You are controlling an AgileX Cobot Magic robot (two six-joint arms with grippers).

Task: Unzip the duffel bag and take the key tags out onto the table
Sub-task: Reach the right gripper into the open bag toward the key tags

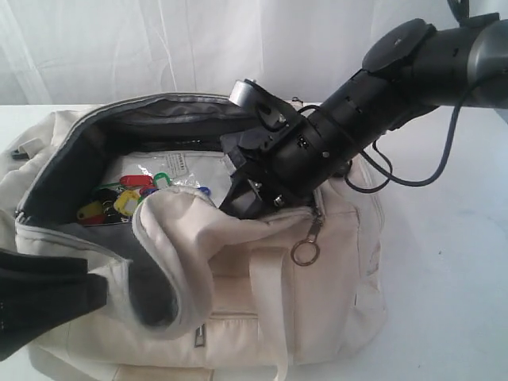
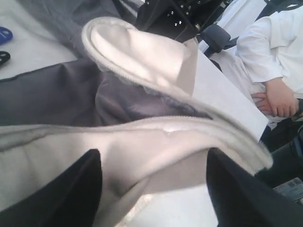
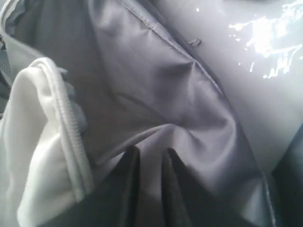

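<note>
Bag (image 1: 333,262) open; tags (image 1: 119,202) lie inside, well apart from the right gripper (image 3: 150,156), its 2 fingers nearly together, empty. It should spread wide, then descend squarely over them. Left gripper (image 2: 152,156) gapes around the flap.

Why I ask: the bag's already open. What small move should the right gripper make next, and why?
Probably slide the right gripper inside the duffel bag toward the key tags: the bag gapes unzipped, the tags lie exposed inside, and the gripper faces only grey lining beside them.
</note>
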